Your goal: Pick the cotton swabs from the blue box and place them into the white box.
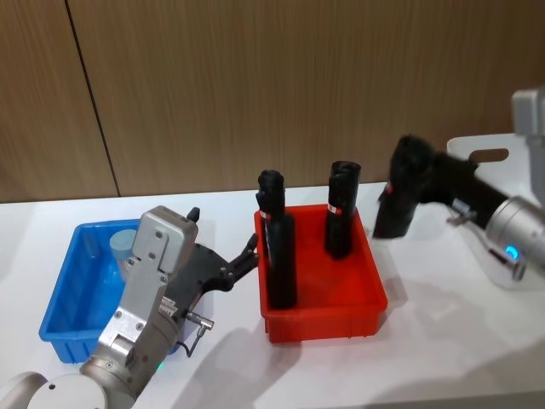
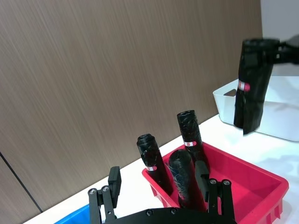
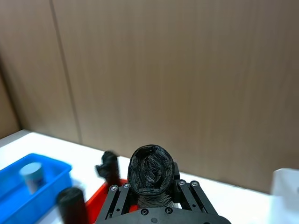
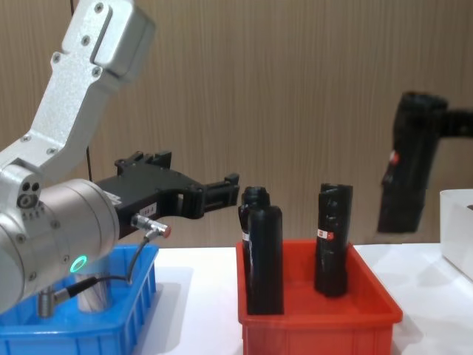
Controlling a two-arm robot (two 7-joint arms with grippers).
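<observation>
My right gripper (image 1: 407, 183) pinches a crinkly black tube (image 1: 400, 198) in the air between the red bin (image 1: 322, 312) and the smooth white box (image 1: 484, 152). My left gripper (image 1: 249, 254) is spread, empty, beside the ribbed blue box (image 1: 61, 300), where a grey-lidded round cotton swabs tub (image 1: 123, 247) sits.

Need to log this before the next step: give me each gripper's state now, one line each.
Left gripper: open, empty, between the blue box and the red bin.
Right gripper: shut on a black tube, held in the air.

Even indoor light; soft shadows on white table (image 1: 443, 366); right tool (image 1: 409, 192) motion-blurred.
</observation>
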